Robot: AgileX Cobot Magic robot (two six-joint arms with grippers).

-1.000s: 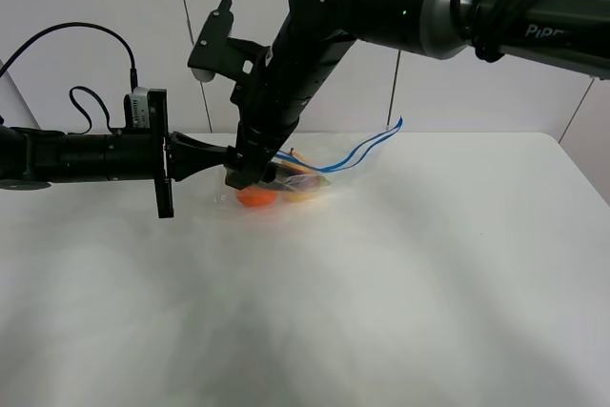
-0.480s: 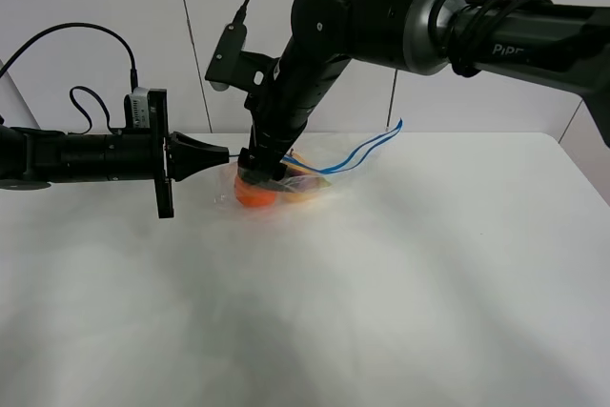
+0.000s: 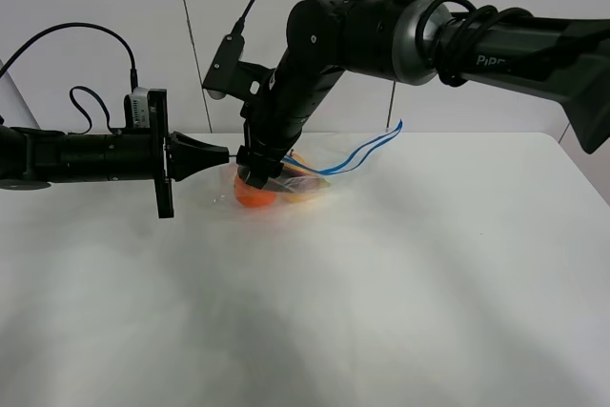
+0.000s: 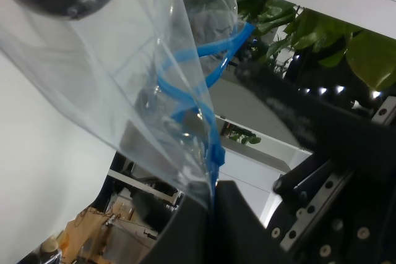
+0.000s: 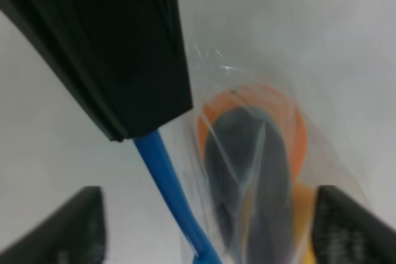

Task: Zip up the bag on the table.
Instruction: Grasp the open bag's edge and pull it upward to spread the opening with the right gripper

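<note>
Our right arm has shifted over the last second. Its thick upper link now sits lower in the high view and the forearm stands steeper. The right pincer (image 3: 255,176) has slid a little along the bag (image 3: 319,176), away from the left pincer (image 3: 226,152), whose tip was covered before and now shows clear. More of the orange fruit (image 3: 254,195) shows beneath the right pincer than a second ago.
</note>
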